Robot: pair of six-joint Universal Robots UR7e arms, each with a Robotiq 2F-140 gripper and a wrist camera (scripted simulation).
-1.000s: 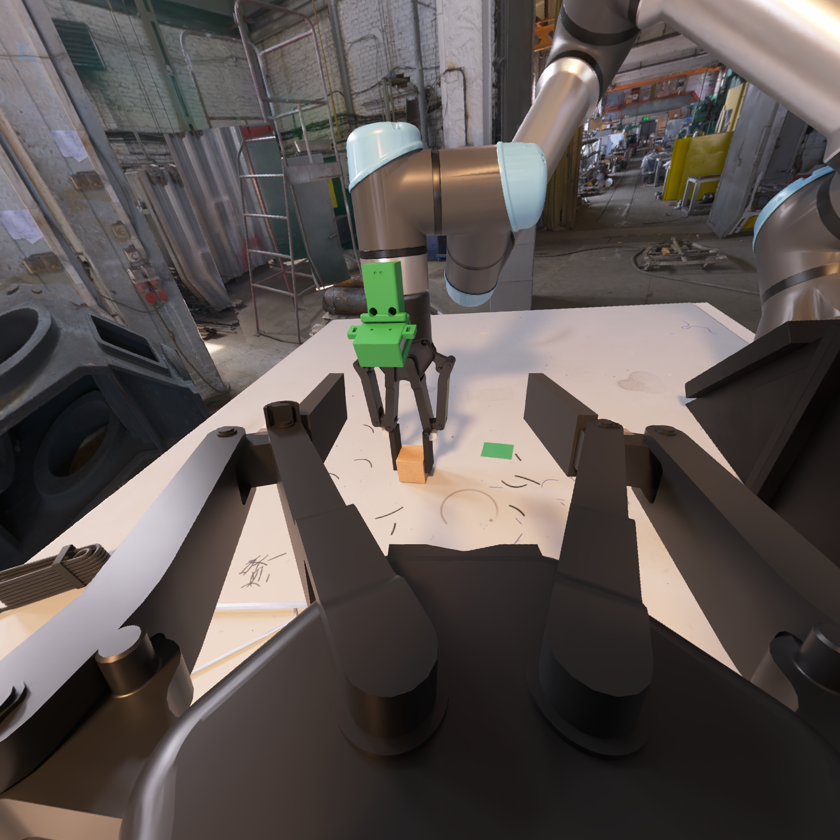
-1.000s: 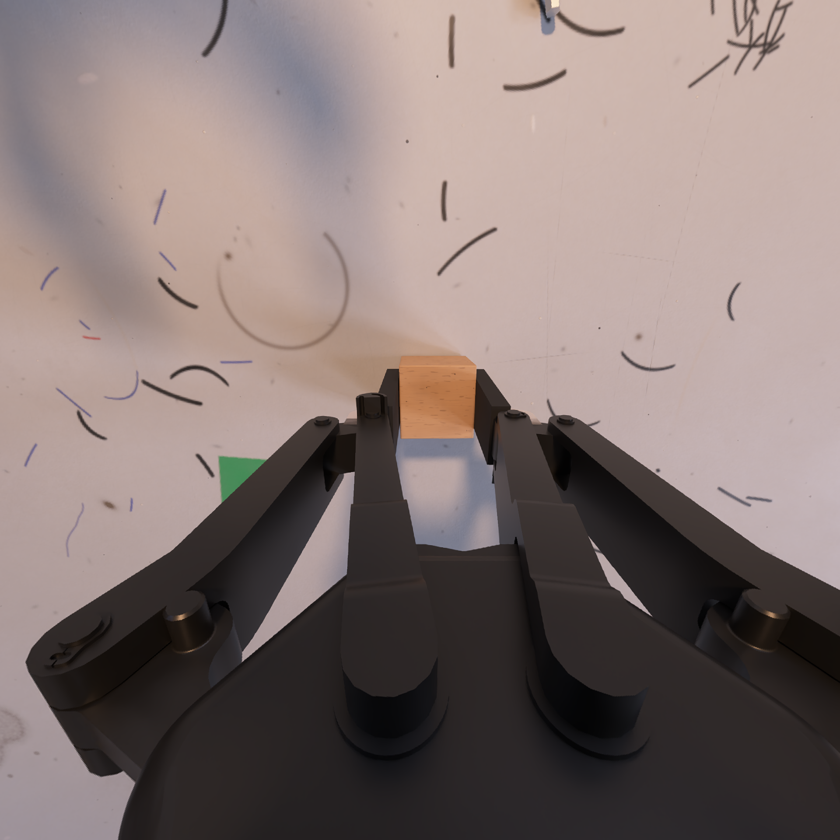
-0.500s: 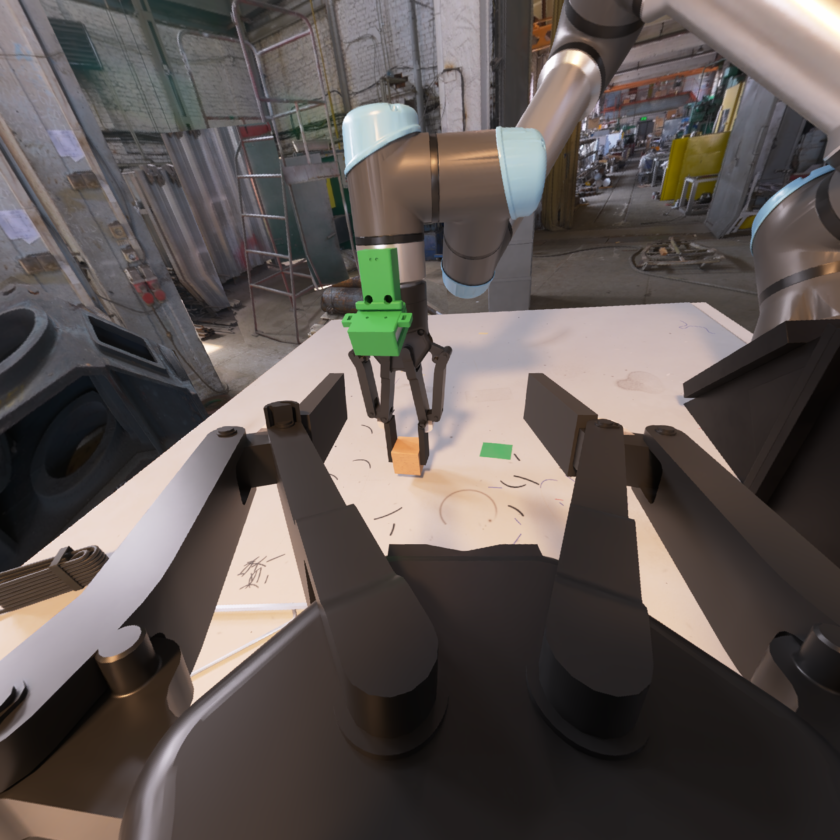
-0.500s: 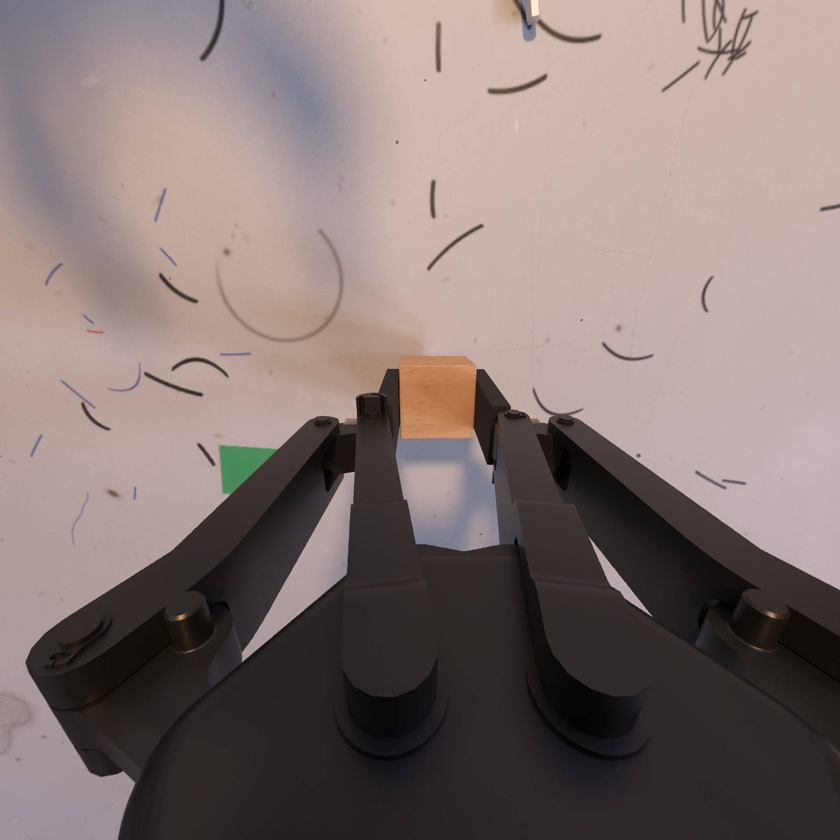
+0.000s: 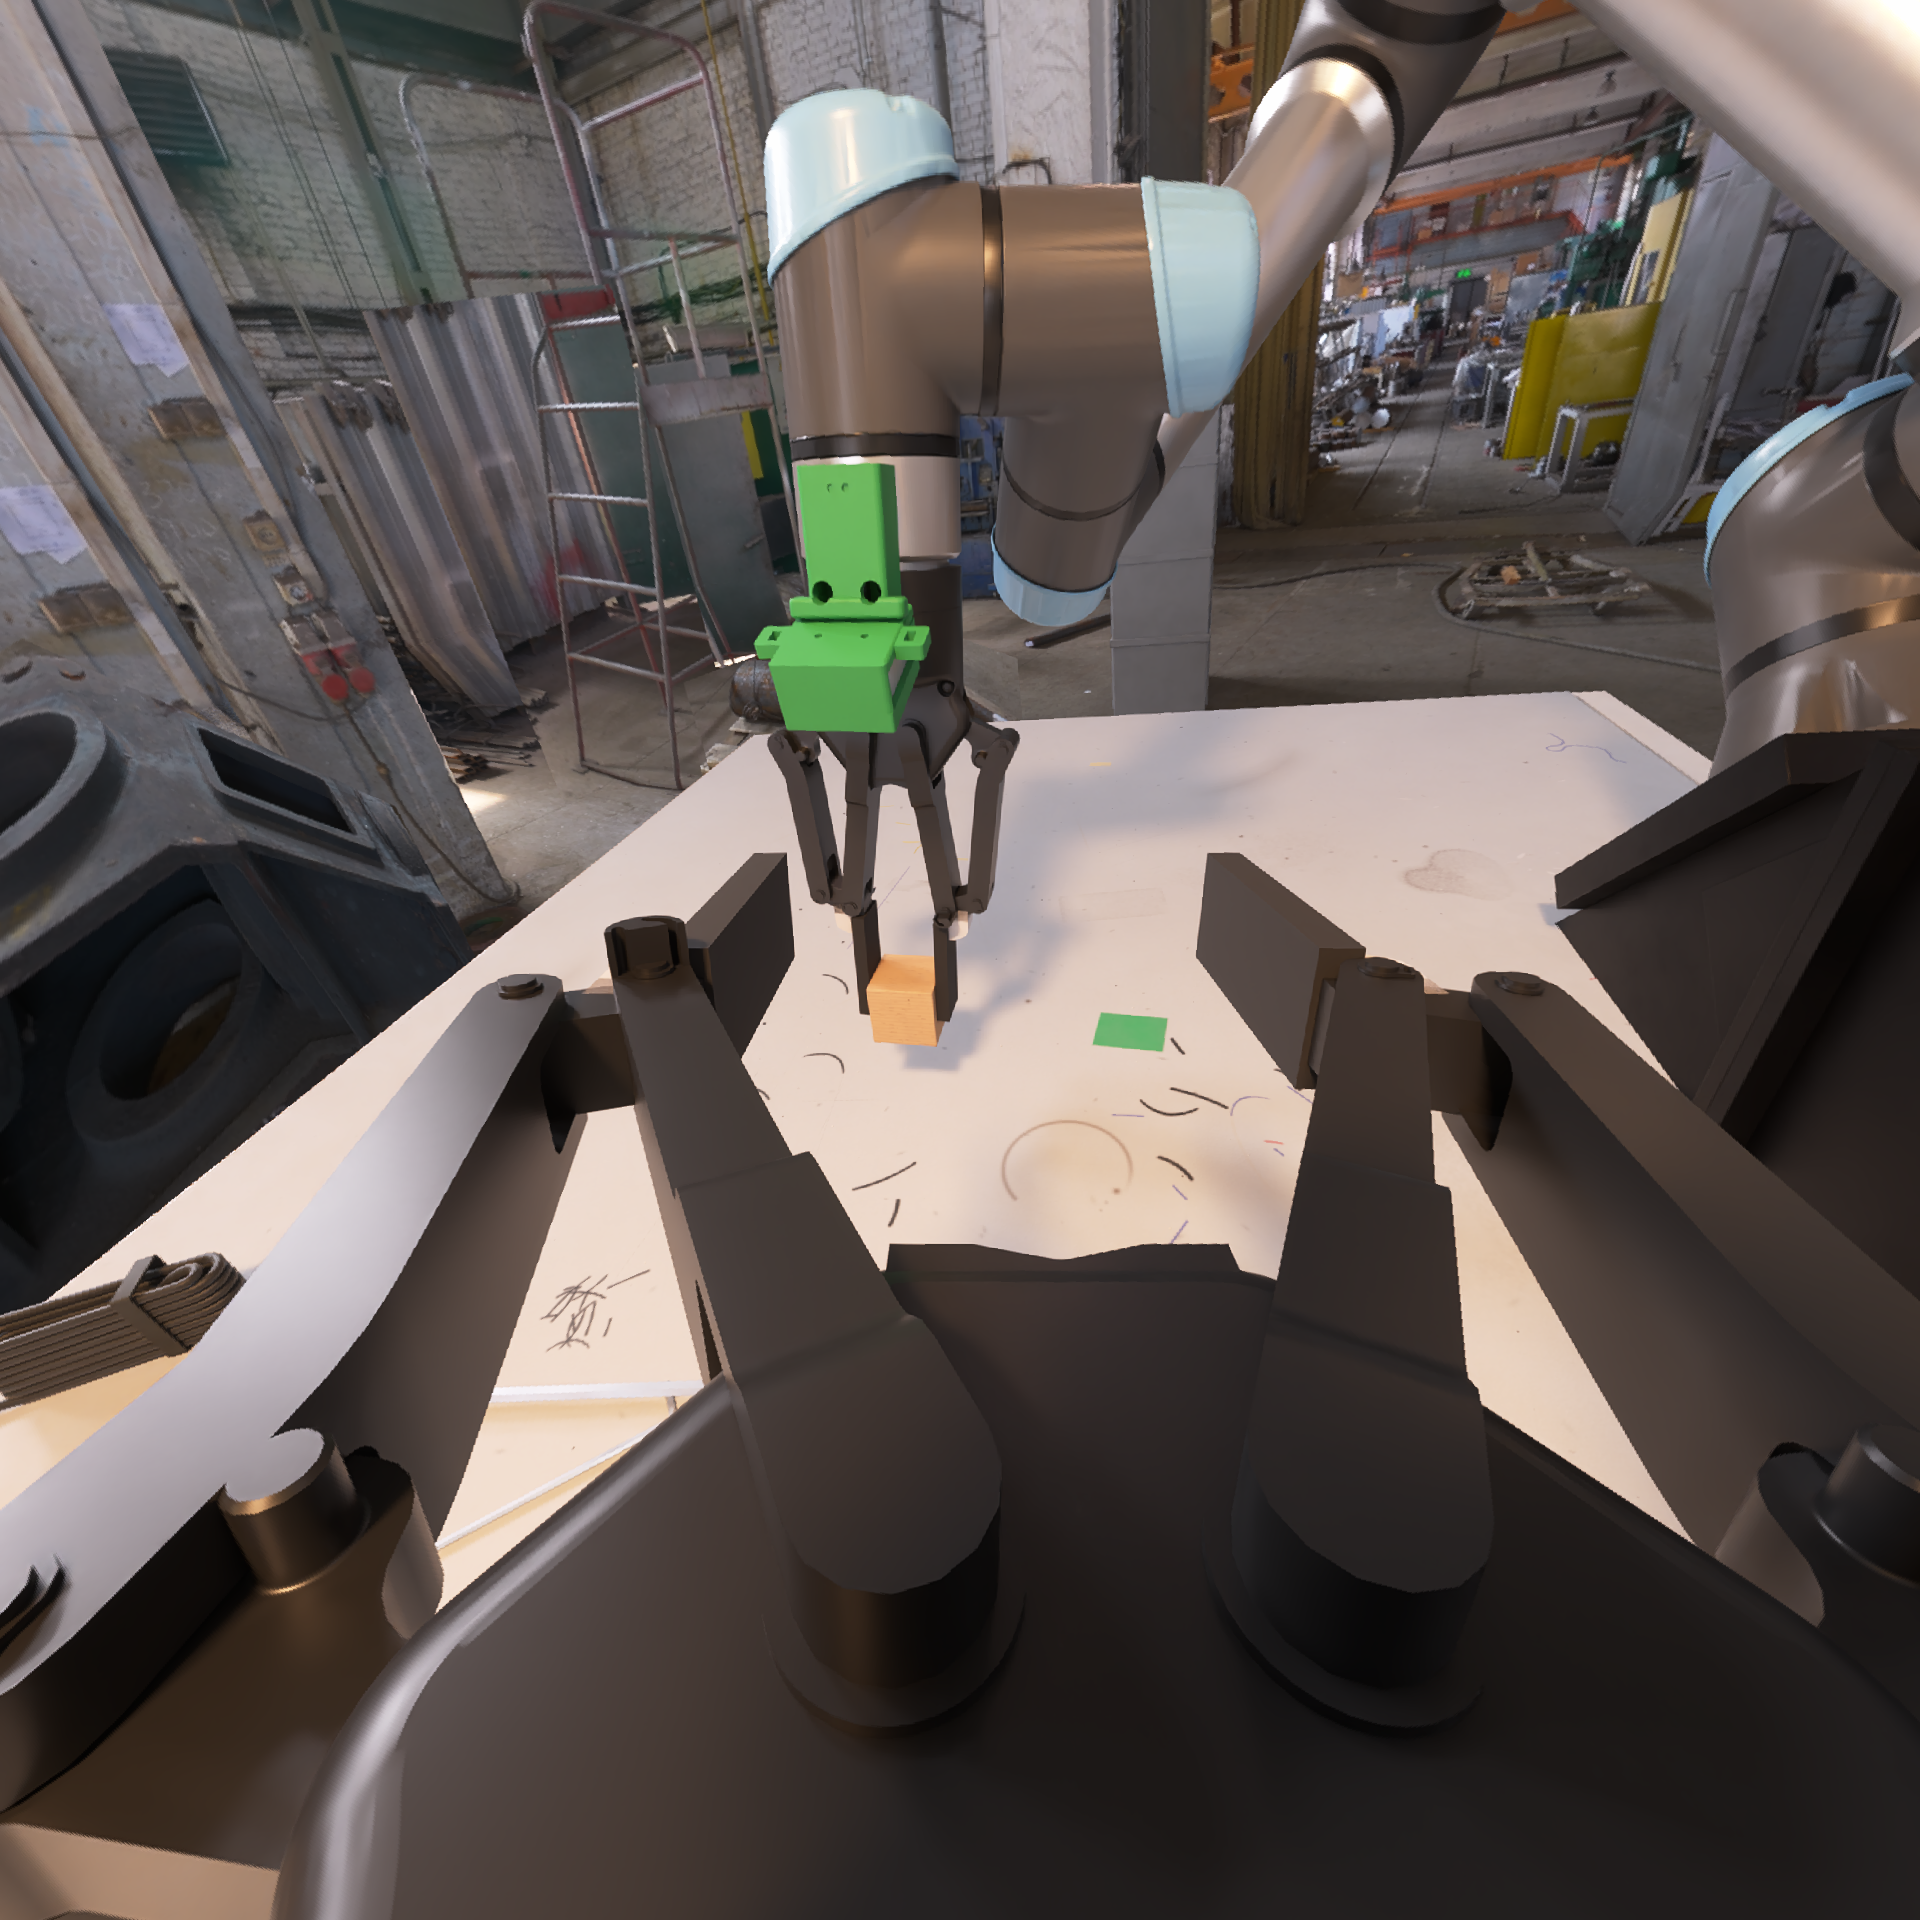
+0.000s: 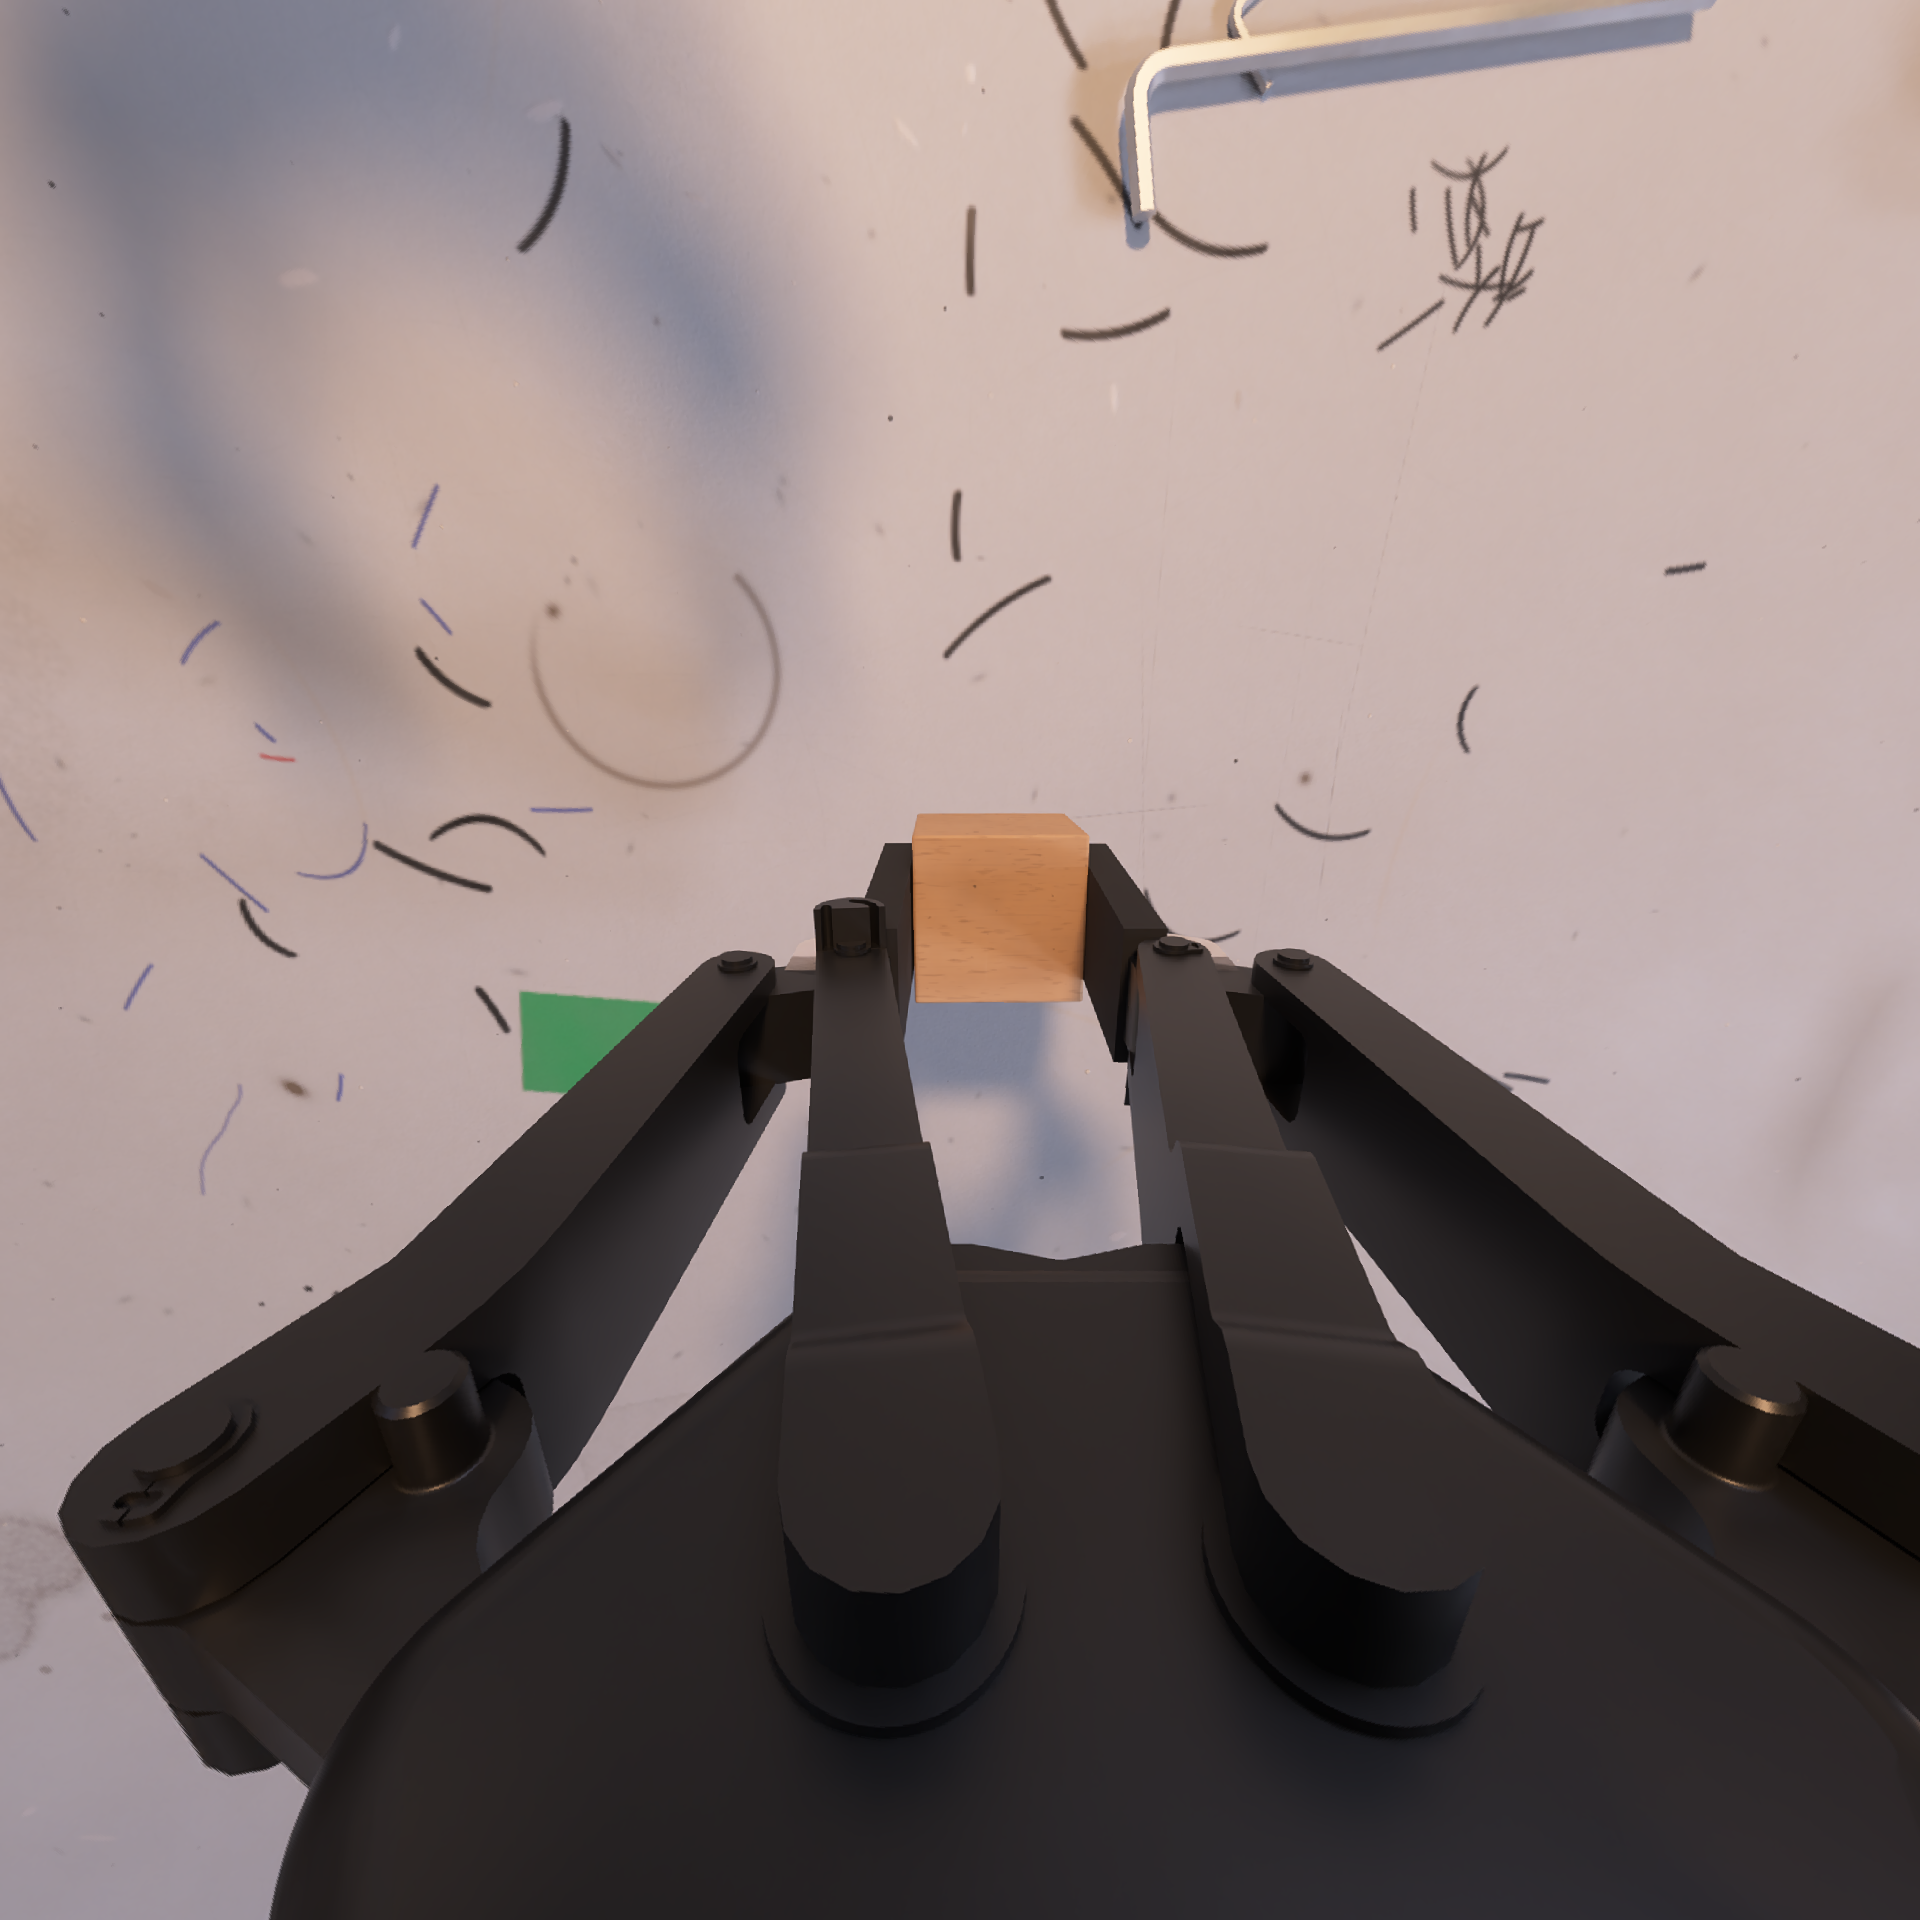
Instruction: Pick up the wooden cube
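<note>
Wooden cube held up off the table

Wooden cube (image 6: pixel 997 909) sits squeezed between the two fingers of your right gripper (image 5: pixel 906 971), with its shadow on the white table (image 5: pixel 1299 831) below it. A green square (image 5: pixel 1130 1032) lies on the table near the cube. A metal bar (image 6: pixel 1351 62) lies well apart from the cube. Your left gripper (image 5: pixel 992 935) is spread wide and grasps nothing

Right tool (image 5: pixel 902 971) grips wooden cube (image 5: pixel 905 1006) above the table (image 5: pixel 1351 810).
</note>
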